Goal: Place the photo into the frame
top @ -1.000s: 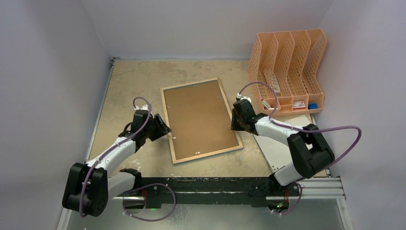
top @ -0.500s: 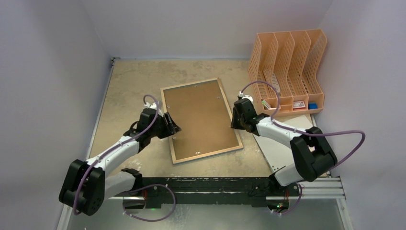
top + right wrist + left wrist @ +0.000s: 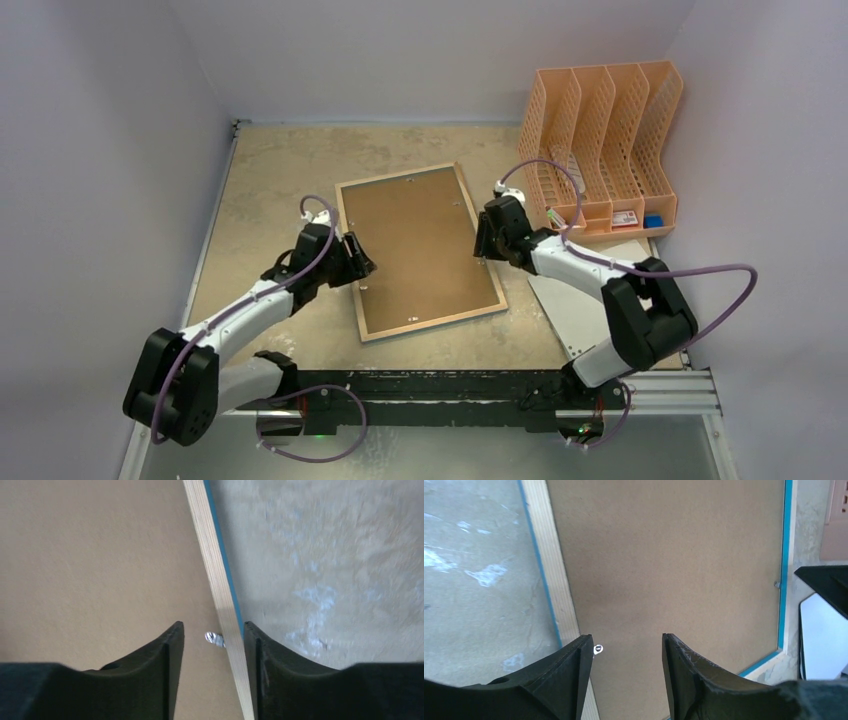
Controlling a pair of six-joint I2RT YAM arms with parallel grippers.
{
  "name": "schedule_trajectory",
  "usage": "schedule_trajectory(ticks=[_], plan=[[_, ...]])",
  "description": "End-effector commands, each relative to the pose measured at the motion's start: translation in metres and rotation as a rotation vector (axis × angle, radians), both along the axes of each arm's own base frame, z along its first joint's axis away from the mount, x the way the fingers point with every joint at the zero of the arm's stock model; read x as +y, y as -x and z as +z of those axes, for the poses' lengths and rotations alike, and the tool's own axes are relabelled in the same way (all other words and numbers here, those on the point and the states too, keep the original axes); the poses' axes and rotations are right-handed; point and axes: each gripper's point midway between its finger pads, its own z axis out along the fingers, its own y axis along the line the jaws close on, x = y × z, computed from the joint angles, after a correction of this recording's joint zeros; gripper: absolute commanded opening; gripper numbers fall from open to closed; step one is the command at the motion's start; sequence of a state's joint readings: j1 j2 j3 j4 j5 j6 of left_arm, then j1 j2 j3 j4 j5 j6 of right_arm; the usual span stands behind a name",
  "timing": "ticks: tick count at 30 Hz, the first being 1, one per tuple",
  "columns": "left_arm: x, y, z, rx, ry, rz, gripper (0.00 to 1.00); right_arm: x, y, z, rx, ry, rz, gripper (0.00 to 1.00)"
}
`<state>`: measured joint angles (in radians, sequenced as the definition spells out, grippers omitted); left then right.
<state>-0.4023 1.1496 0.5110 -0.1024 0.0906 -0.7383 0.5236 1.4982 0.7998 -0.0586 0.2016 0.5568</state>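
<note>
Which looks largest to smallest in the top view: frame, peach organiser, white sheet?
Joint first: the frame and the peach organiser look about alike; the organiser stands taller, nearer the camera, so unranked.
Smallest: the white sheet, partly under the right arm.

The frame [image 3: 433, 322] lies on the table [image 3: 270, 170], organiser [image 3: 600, 130] far right.

- Top external: high at 6 o'clock, facing down over everything.
- Left wrist: close above the thin, pale-wood, cyan-edged rectangular frame [image 3: 556, 575], at its 9 o'clock rail.
- Right wrist: close above its 3 o'clock rail; all three views share it.
</note>
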Motion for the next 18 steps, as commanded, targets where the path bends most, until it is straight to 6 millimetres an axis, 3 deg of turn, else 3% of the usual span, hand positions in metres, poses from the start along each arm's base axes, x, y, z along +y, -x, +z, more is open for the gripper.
schedule_trajectory(ticks=[1,6,12,18], plan=[[0.017,-0.013,0.016,-0.066,-0.068,0.083,0.56,0.01,-0.044,0.028,-0.102,0.022,-0.039,0.53],[0.03,-0.006,0.008,-0.06,-0.087,0.15,0.57,0.027,-0.085,0.036,-0.144,0.018,-0.077,0.63],[0.053,0.005,-0.004,-0.056,-0.121,0.259,0.57,0.036,-0.13,0.027,-0.158,0.022,-0.207,0.69],[0.048,0.011,-0.01,-0.062,-0.086,0.235,0.57,0.046,-0.156,0.015,-0.156,0.035,-0.242,0.72]])
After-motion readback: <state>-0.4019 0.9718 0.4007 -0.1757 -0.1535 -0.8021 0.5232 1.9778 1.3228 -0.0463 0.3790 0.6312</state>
